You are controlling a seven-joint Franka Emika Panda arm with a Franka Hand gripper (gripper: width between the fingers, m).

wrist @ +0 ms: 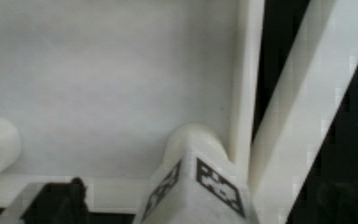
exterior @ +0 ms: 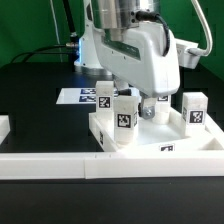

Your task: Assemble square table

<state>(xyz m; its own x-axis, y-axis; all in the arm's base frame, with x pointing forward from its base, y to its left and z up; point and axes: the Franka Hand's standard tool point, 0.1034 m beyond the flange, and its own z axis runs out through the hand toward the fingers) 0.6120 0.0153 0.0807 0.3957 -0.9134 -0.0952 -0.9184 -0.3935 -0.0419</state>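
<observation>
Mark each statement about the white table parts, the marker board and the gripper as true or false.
1. The large white plastic square slab lies on the black table. True.
2. The small white tagged legs lie flat on the black table. False: those visible stand upright on the slab.
3. In the exterior view, the flat white marker board lies behind the slab. True.
4. The gripper carries a leg high above the slab. False: it hangs low over the slab, jaws apart.

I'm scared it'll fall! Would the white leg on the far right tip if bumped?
The leg looks stiff, blocky plastic, so bending seems unlikely. It stands upright, taller than wide, so a high bump might tip it, unless it's fixed into the square table.
</observation>
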